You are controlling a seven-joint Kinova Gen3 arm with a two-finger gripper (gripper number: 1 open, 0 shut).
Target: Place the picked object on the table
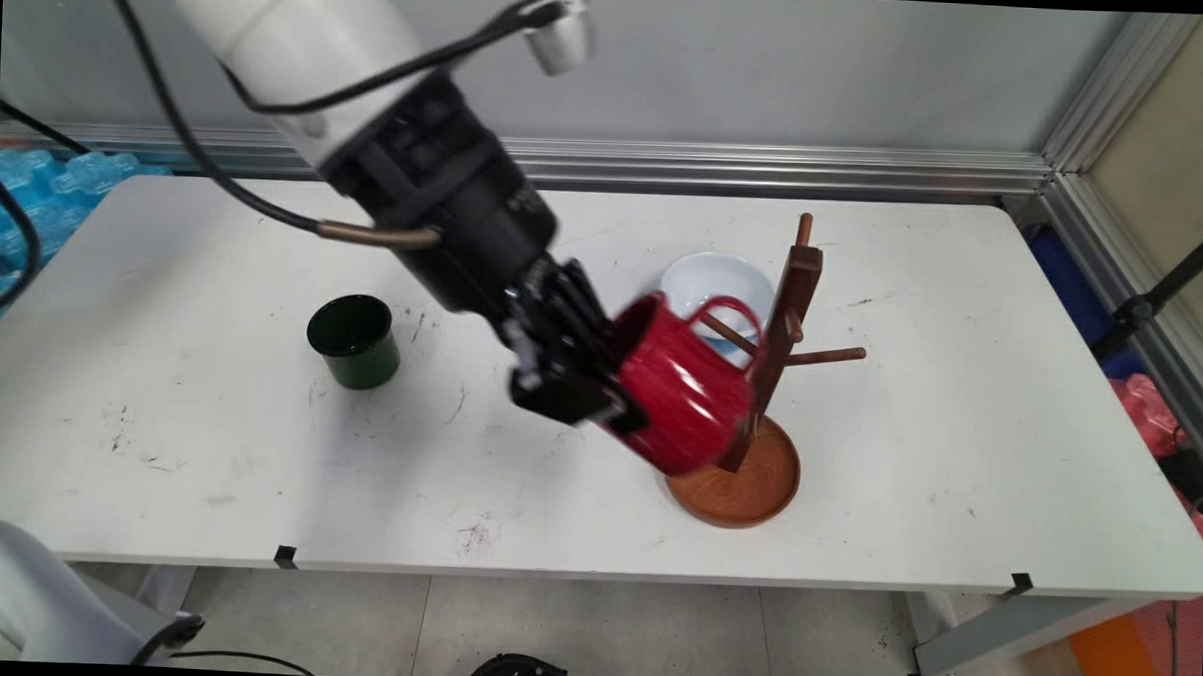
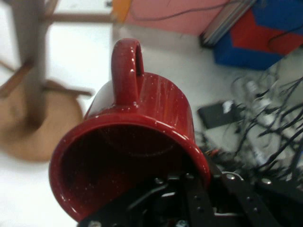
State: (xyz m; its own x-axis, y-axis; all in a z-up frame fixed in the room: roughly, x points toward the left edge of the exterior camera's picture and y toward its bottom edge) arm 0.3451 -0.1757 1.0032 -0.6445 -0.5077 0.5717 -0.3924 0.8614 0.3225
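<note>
My gripper (image 1: 605,393) is shut on the rim of a red speckled mug (image 1: 685,391), holding it tilted on its side above the table. The mug's handle (image 1: 731,311) points up and sits right against the lower pegs of a wooden mug tree (image 1: 791,305), whose round base (image 1: 752,483) lies under the mug's bottom. In the hand view the mug (image 2: 142,137) fills the middle, with its mouth toward the camera and the gripper (image 2: 187,187) clamped on the lower right rim. No peg shows through the handle (image 2: 125,66) there. The tree's post (image 2: 28,66) stands left of it.
A white bowl (image 1: 704,277) sits just behind the tree. A dark green cup (image 1: 354,341) stands upright to the left of the arm. The table's front edge (image 1: 593,573) is near. Cables and coloured boxes lie on the floor beyond the right end.
</note>
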